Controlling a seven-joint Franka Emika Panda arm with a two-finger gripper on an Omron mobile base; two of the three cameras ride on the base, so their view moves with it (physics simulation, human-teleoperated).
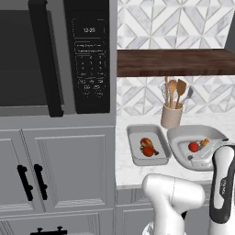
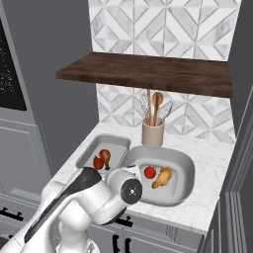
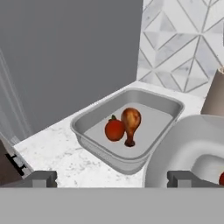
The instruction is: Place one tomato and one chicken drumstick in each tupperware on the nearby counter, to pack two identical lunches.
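Pincer (image 3: pixel 112 178) | tips spread wide | empty | above counter (image 3: pixel 57 151) beside narrower tupperware (image 3: pixel 94 116)

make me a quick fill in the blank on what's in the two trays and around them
1. The narrower tupperware holds one tomato and one ____.
2. The wider tupperware holds a drumstick and a ____.
3. The wooden spoons stand in a beige ____ behind the trays.
4. Above the counter hangs a dark wooden ____.

Missing words: drumstick; tomato; crock; shelf

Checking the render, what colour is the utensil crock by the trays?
Beige; the utensil crock shows best in the right base view.
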